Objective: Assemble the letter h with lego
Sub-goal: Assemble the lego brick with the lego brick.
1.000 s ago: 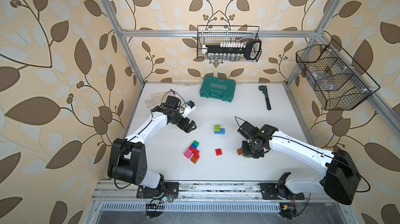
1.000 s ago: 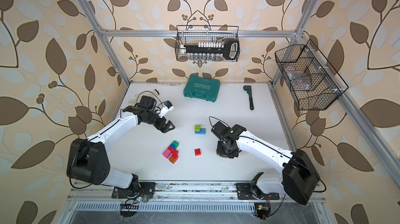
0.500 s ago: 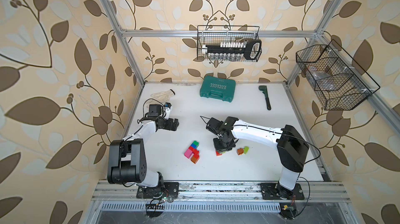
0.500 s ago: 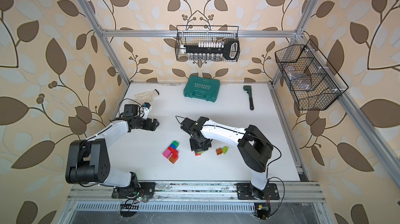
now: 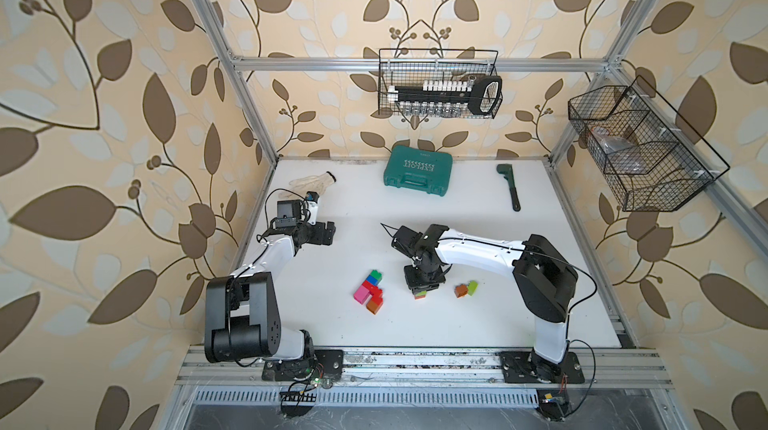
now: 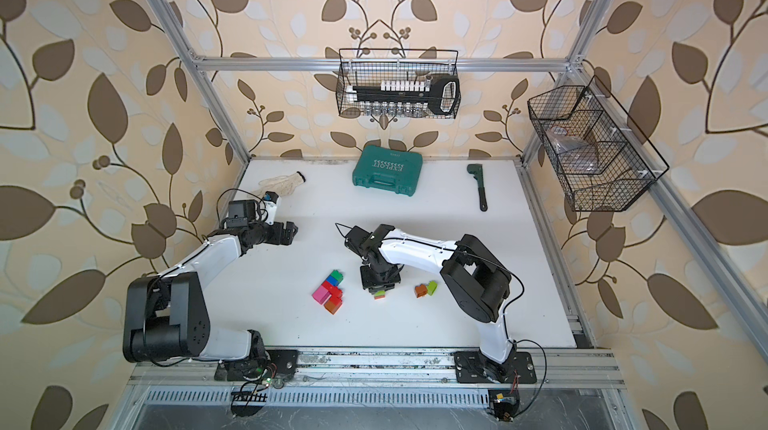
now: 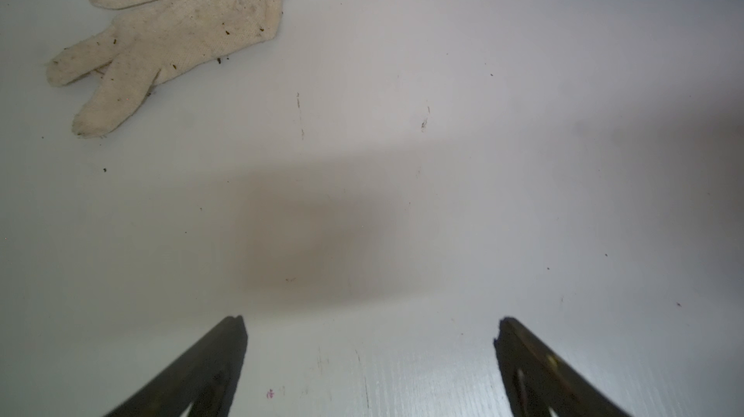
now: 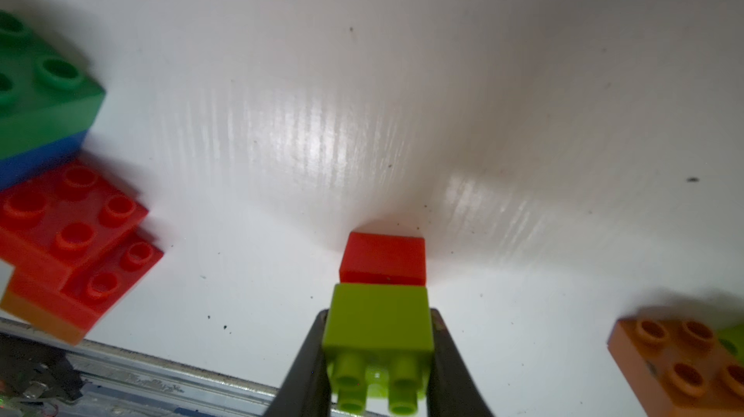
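Lime brick (image 8: pixel 378 318) — red brick (image 8: pixel 382 256)

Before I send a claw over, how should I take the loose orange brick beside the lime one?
Come straight down on the orange brick and pinch the two smooth side walls that run toward the neighbouring lime brick. It sits studs up, flat on the table, and the lime brick appears to touch one wall, likely leaving no room there.

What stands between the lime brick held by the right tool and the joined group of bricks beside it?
Nothing visible does. The right tool grips the lime brick, with a red brick touching it. Only bare table lies between these and the brick group; the orange brick lies on the opposite side.
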`<state>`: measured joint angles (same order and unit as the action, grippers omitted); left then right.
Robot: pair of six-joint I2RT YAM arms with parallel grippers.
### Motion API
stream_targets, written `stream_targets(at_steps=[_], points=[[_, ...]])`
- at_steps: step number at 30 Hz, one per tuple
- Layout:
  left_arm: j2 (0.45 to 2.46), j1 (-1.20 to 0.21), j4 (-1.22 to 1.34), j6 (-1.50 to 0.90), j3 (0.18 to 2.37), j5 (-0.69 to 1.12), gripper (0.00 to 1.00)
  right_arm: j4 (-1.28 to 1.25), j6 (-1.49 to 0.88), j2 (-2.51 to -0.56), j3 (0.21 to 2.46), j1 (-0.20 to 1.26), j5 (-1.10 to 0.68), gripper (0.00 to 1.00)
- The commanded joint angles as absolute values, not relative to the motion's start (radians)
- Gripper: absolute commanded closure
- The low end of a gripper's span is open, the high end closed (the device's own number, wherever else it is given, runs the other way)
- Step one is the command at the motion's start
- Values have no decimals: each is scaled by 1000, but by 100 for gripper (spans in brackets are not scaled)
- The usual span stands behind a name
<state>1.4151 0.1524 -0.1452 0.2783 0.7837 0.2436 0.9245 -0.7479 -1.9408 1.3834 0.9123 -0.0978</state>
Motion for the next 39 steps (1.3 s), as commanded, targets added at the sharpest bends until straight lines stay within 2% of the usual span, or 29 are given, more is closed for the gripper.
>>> stream_targets(at_steps=[1,7,10,15,18,24,29,33,39], points=[[1398,161,-129,267,785,235,1,919,-776,-1975,1378,911,-110,73],[1398,163,-133,266,787,238,1,934,-809,-2016,1350,923,-57,73],[1402,162,-139,263,792,243,1,968,-828,-2075,1353,936,5,79],[1405,163,-141,261,794,255,1,943,-849,-2183,1335,943,-6,84],[1410,163,-153,260,800,260,1,938,-856,-2209,1338,943,-15,84],[1411,164,-158,256,803,266,1,937,-864,-2070,1364,943,-27,73],[1410,164,-156,258,802,268,1,961,-863,-1939,1402,943,-6,51],[1409,164,-166,263,801,268,1,987,-864,-1855,1413,943,15,38],[1387,164,-212,272,821,319,1,1072,-905,-1657,1330,919,95,36]])
